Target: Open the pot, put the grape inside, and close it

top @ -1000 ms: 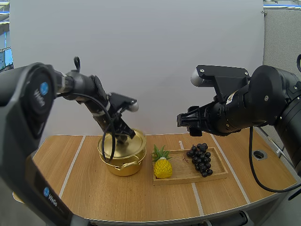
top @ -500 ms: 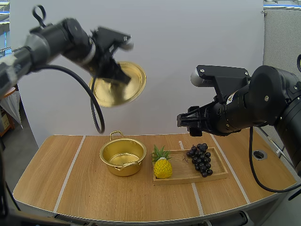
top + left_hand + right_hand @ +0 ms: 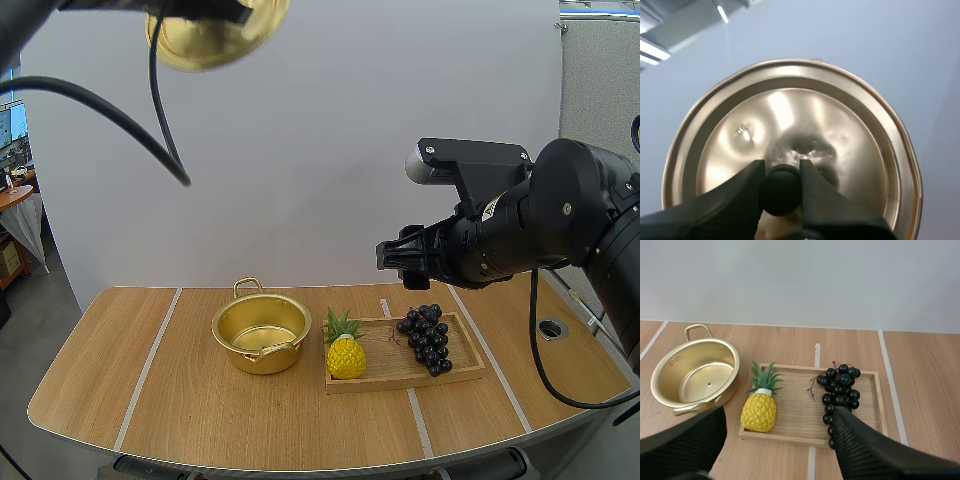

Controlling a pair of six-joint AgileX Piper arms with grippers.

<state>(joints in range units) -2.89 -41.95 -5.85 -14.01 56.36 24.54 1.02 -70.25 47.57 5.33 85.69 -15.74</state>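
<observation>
pot (image 3: 262,361) left of tray (image 3: 398,374) | pineapple (image 3: 346,356), grapes (image 3: 427,338) on tray

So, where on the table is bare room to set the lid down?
Bare wood for the round golden lid: left of the golden pot, and along the table's front edge. Crowded: the wooden tray holding the yellow pineapple and black grape bunch.

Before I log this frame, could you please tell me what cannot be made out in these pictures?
High view: the top edge cuts off the lid's upper part.
Left wrist view: the left claw, shut on the knob, hides the lid's near rim.
Right wrist view: one finger of the open right claw hides the lowest grapes.
</observation>
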